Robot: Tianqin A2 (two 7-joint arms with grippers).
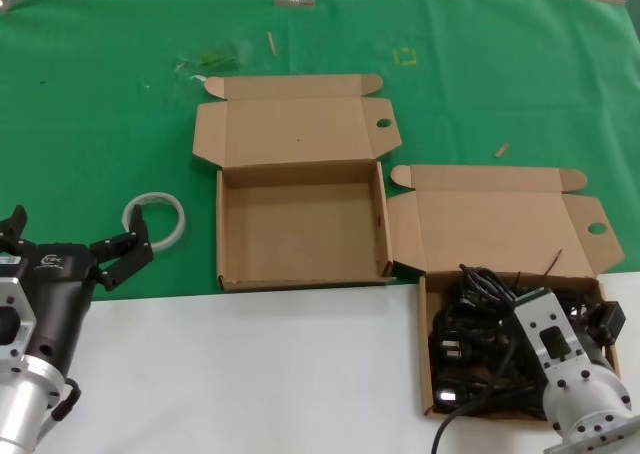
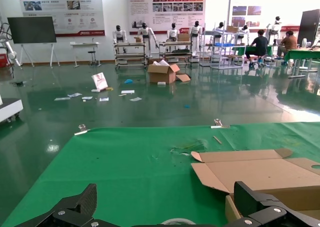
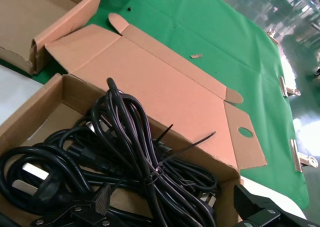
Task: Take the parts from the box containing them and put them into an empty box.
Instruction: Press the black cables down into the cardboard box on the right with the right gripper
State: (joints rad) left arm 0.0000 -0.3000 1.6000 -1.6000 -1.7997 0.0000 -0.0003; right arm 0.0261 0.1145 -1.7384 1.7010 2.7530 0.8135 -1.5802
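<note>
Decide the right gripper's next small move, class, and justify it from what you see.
Probably close the right gripper on the tied bundle of power cords. It sits open in the full box, holding nothing, while the empty box waits alongside. The left gripper sits idle near the tape ring.

We see the empty box (image 1: 300, 224) open from above; beside it, cords (image 1: 480, 344) crowd the other box (image 1: 428, 374).

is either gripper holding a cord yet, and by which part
Nothing is held. The right gripper sits open among the power cords; the left gripper is open and empty beside the tape ring.
</note>
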